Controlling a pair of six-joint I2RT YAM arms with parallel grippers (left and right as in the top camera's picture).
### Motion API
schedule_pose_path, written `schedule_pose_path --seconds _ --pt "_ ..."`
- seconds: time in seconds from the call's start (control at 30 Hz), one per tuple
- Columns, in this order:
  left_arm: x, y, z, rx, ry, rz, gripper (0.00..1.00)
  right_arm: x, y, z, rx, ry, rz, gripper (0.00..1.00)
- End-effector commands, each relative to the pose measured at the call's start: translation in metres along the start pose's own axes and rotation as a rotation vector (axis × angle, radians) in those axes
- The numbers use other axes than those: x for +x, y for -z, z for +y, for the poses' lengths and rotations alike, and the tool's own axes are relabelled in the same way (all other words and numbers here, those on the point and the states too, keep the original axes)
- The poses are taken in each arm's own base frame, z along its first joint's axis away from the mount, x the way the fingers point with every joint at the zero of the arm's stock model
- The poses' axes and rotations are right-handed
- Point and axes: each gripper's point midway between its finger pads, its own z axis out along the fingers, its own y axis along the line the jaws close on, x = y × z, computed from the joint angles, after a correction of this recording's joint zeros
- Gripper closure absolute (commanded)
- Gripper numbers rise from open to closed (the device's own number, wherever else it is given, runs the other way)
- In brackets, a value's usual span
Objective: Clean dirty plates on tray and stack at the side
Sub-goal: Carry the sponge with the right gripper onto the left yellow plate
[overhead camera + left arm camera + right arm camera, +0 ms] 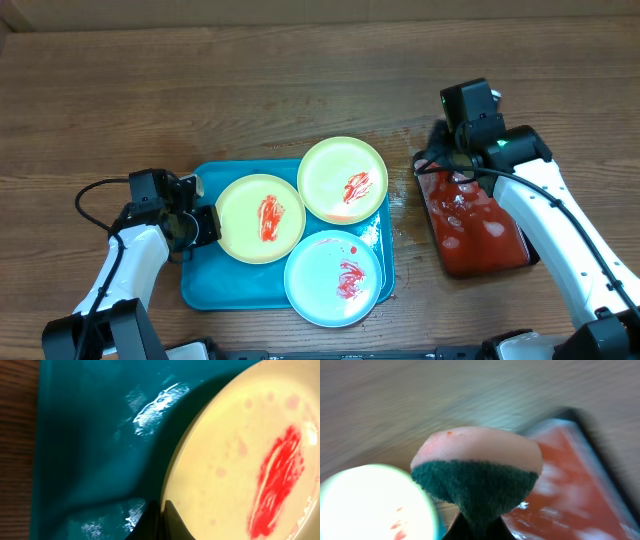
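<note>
Three plates lie on the turquoise tray (205,285), each smeared with red sauce: a yellow-green one at left (240,230), a yellow-green one at the back (325,170) and a pale blue-white one at the front (315,275). My left gripper (205,222) is shut on the left rim of the left plate (225,460), one finger above and one below the rim (162,520). My right gripper (450,160) is shut on a sponge (477,467), pink with a green scouring side, over the far end of the black tray (432,215).
The black tray of red liquid (560,490) sits right of the turquoise tray, under my right arm. Wet spots lie on the wooden table (300,80) between the two trays.
</note>
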Motion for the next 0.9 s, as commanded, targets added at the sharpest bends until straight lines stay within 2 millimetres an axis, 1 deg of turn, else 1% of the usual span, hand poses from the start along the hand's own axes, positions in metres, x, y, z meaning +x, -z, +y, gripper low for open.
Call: schedule_pose_path --seconds 0.0,0.07,0.13,0.2,0.3,0.4,0.47,0.53,0.6,0.67,0.73,0.8,0.87 --pt "0.002 -0.001 -0.014 0.090 -0.062 0.003 0.95 0.011 0.033 0.087 -0.491 0.112 0.096 0.96" --pt "0.002 -0.001 -0.014 0.090 -0.061 0.003 0.96 0.012 0.045 0.106 -0.615 0.116 0.113 0.96" --pt "0.002 -0.001 -0.014 0.090 -0.061 0.004 0.96 0.015 0.055 0.118 -0.695 0.114 0.138 0.96" --pt "0.003 -0.001 -0.014 0.089 -0.060 0.006 0.96 0.021 0.060 0.126 -0.734 0.129 0.160 0.96" --pt "0.003 -0.001 -0.014 0.089 -0.059 0.008 0.96 0.036 0.060 0.135 -0.739 0.152 0.199 0.96" --pt "0.003 -0.001 -0.012 0.080 -0.046 0.009 0.96 0.057 0.059 0.148 -0.742 0.177 0.259 0.96" --pt "0.004 -0.001 -0.011 0.071 -0.039 0.012 0.96 0.076 0.058 0.162 -0.764 0.218 0.306 0.96" --pt "0.005 -0.001 -0.010 0.065 -0.036 0.014 0.95 0.102 0.058 0.184 -0.802 0.285 0.357 0.96" --pt "0.005 -0.001 -0.004 0.033 -0.011 0.016 0.96 0.124 0.057 0.204 -0.840 0.344 0.384 0.96" --pt "0.005 -0.001 0.002 -0.002 0.019 0.015 0.96 0.146 0.051 0.221 -0.838 0.352 0.422 0.96" --pt "0.005 -0.001 0.002 -0.002 0.019 0.015 0.96 0.163 0.038 0.232 -0.798 0.300 0.472 0.96" --pt "0.005 -0.001 0.002 -0.001 0.019 0.016 0.95 0.178 0.019 0.238 -0.740 0.232 0.517 0.96" --pt "0.005 -0.001 0.002 -0.001 0.019 0.015 0.96 0.191 0.001 0.247 -0.734 0.205 0.553 0.96"
